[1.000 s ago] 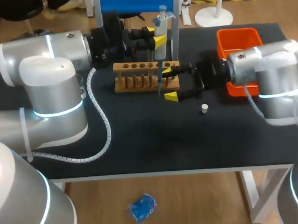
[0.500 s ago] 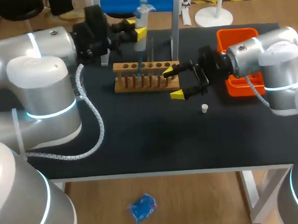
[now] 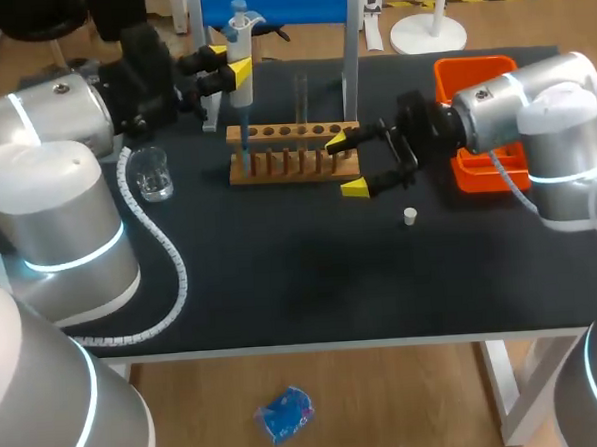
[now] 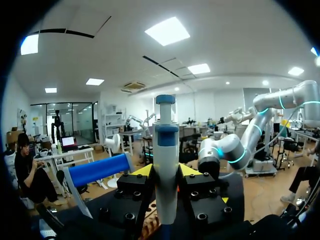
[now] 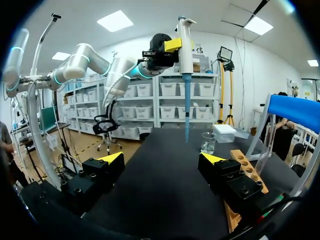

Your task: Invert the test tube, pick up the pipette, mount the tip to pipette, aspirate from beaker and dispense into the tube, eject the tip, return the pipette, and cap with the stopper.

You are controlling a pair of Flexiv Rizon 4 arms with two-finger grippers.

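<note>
My left claw [image 4: 166, 174] is clamped on the pipette [image 4: 166, 142], with a yellow-tipped finger pressed to each side of its body. The pipette stands upright in the grip, plunger above the fingers. Its blue tip [image 5: 187, 117] hangs below them, clear of the table. The beaker [image 3: 154, 174] sits on the table below that claw, off to one side. The wooden rack [image 3: 293, 152] lies between my two claws, and the test tube [image 3: 301, 103] stands upright in it. My right claw [image 3: 347, 164] is spread wide and holds nothing. It sits well above the table, with the rack's near end just beside one finger. The white stopper [image 3: 409, 216] lies on the table near the other finger, not touching it. The orange bin [image 3: 476, 74] is behind this claw, by its wrist.
</note>
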